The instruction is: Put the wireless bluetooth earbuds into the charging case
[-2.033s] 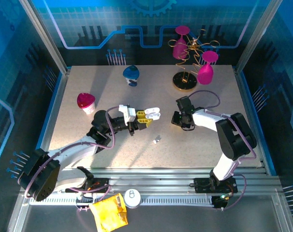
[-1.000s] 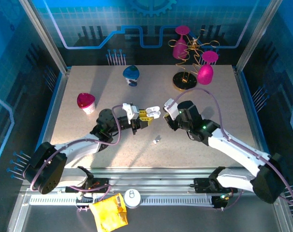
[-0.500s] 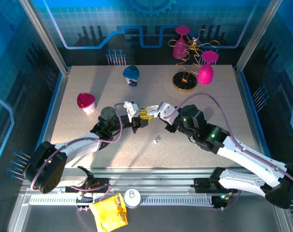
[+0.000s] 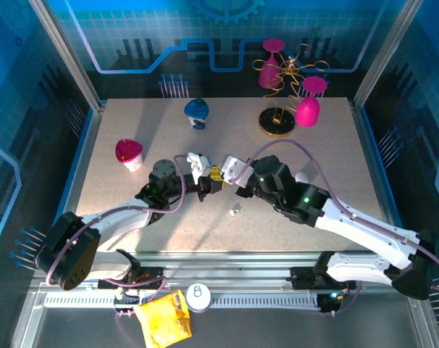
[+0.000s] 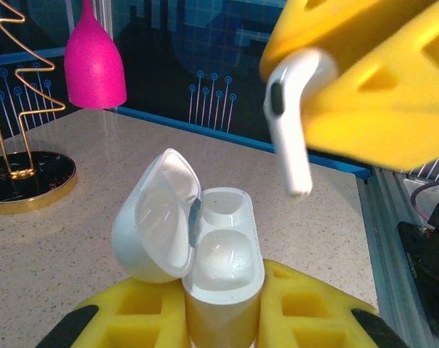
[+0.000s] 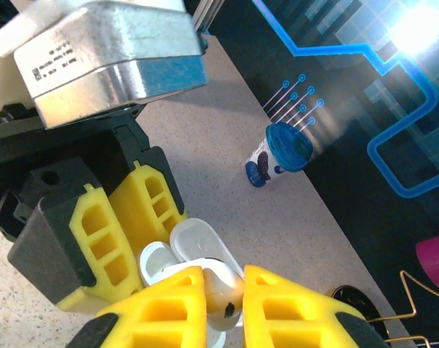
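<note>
The left gripper (image 5: 223,312) is clamped on the charging case (image 5: 223,254), which stands upright between the yellow fingers (image 5: 103,322) — mouth up, lid (image 5: 158,217) swung open to the left. Above and to the right of it, not touching, an earbud (image 5: 287,123) hangs with its long axis near vertical, stem pointing down toward the case — pinched at its head by the right gripper (image 6: 225,293).

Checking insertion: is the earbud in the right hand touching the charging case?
Apart: the left wrist view shows a gap between the earbud and the open charging case.
</note>
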Robot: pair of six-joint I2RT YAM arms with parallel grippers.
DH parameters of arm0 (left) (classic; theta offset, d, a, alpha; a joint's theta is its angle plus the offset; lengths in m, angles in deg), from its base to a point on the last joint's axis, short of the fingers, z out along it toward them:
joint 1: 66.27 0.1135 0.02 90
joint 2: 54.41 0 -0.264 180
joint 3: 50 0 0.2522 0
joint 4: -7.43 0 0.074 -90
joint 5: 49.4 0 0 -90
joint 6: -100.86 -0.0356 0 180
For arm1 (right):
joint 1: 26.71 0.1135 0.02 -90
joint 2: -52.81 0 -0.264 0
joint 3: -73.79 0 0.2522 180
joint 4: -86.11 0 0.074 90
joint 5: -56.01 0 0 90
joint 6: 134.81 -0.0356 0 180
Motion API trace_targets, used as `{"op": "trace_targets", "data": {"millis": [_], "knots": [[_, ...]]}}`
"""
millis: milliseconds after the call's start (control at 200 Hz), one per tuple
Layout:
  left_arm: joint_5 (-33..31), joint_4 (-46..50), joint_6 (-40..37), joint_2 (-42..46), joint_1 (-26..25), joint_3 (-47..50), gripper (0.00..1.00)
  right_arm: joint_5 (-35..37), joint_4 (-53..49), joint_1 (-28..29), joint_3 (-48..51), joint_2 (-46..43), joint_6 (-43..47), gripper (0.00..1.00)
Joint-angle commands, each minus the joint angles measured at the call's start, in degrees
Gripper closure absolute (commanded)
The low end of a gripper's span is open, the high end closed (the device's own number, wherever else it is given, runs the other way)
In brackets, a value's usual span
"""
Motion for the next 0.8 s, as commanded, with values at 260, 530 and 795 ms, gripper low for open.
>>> {"op": "trace_targets", "data": {"millis": [260,530,795], "knots": [[1.37,0.24,-0.27,2.47,0.18,-1.09,0.81,3.16,-0.82,1.13,-2.95,4.44,2.96,0.87],[1.37,-0.29,0.26,1.94,0.19,-1.43,0.80,1.79,-2.31,1.30,-3.17,5.19,2.86,0.87],[1.37,-0.75,0.84,1.85,0.22,-1.34,0.81,0.31,-2.08,1.31,-3.07,6.62,2.52,0.86]]}}
